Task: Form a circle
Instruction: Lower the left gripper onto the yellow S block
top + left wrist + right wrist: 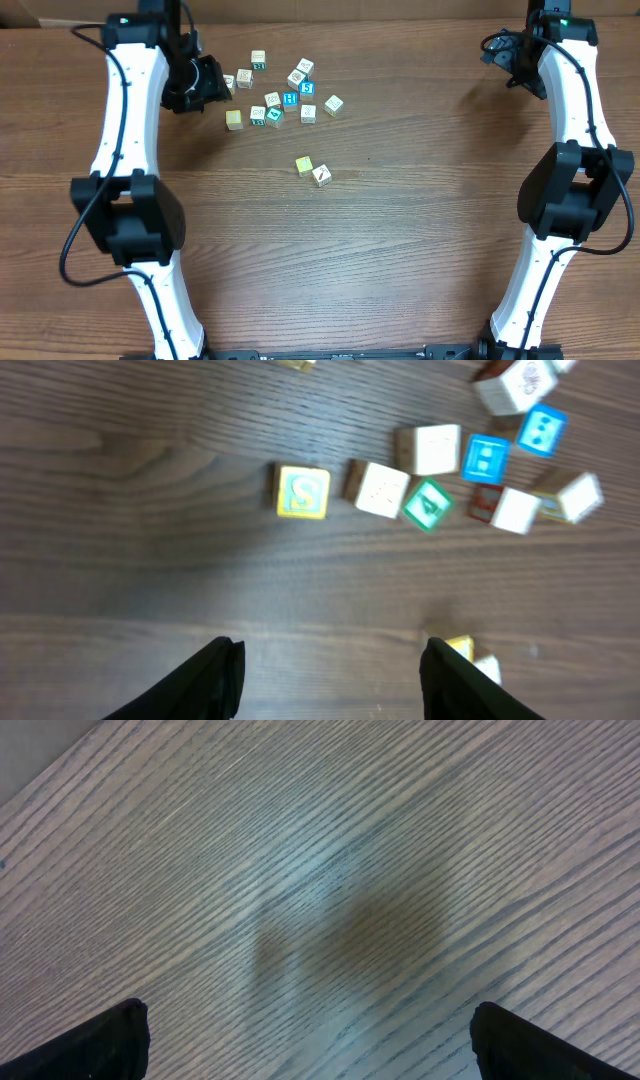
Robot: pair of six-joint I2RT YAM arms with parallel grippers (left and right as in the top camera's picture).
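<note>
The circle's cubes that show are a pair lying close together below the big bunch: a yellow cube (pixel 304 165) and a white cube with a dark mark (pixel 321 176). In the left wrist view that yellow cube (pixel 459 648) and white cube (pixel 488 668) peek out from behind my right-hand finger. My left gripper (pixel 212 82) (pixel 332 650) hovers at the bunch's left edge, jaws apart, only bare wood between them. My right gripper (pixel 503 57) (pixel 310 1015) is far off at the back right, wide open over bare table.
A spread-out bunch of several alphabet cubes (pixel 288 96) lies at the back centre, white, blue and teal. A yellow S cube (pixel 234 119) (pixel 302 491) sits at its left end. One small cube (pixel 229 83) lies right beside my left gripper.
</note>
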